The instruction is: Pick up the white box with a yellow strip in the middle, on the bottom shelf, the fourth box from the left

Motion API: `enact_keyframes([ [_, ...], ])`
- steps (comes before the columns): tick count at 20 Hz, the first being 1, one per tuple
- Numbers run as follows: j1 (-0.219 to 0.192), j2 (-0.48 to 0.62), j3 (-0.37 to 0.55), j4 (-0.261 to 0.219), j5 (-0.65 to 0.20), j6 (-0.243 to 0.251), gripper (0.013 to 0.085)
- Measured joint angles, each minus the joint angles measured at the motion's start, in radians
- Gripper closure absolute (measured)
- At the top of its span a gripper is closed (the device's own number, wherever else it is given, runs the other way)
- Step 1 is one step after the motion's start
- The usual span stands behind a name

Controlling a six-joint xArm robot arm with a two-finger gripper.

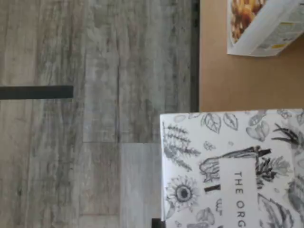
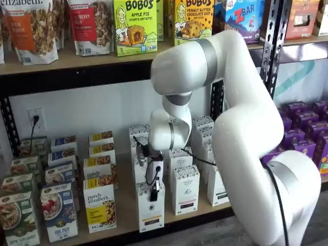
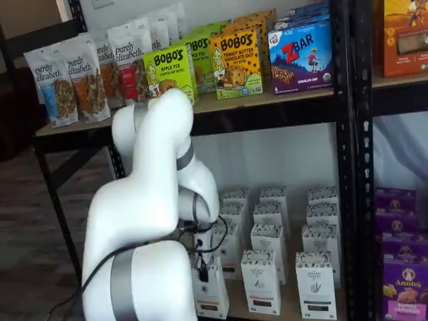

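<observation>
Reaching-down step, just before the lift. Gripper [image 2: 154, 193] low over the front edge of the bottom shelf [image 2: 123, 233], right at the top of the white box [image 2: 150, 211], the tall thin one with a speckled top, a black label and a thin yellow strip. Fingers partly open; looks like a pinch on the top of the box, though hard to be sure. Same box and same gripper seen in both shelf views, the box [image 3: 211, 294] standing upright at the very front of its row, more white boxes [image 3: 261, 281] just beside it and behind it. Yellow-panel granola box [image 2: 100, 209] close on the other side. In the wrist view, the leafy drawn top of the box [image 1: 228, 166], brown shelf board, grey floor [image 1: 85, 118] and the corner of another package with a food picture.

Next move, probably: straight up first, then back toward the room. Needs a firm hold and a slow pull, so no bump into the neighbours and no tipping forward off the edge.
</observation>
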Motion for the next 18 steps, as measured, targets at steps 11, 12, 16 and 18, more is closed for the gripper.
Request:
enact_keyframes([
  [11,0.032,-0.13,0.193,0.055,-0.072,-0.028,0.045],
  [12,0.034,-0.144,0.211,0.061,-0.078,-0.032,0.045],
  [16,0.038,-0.201,0.279,0.056,-0.088,-0.025,0.045],
  [18,0.038,-0.226,0.308,0.035,-0.088,-0.005,0.045],
])
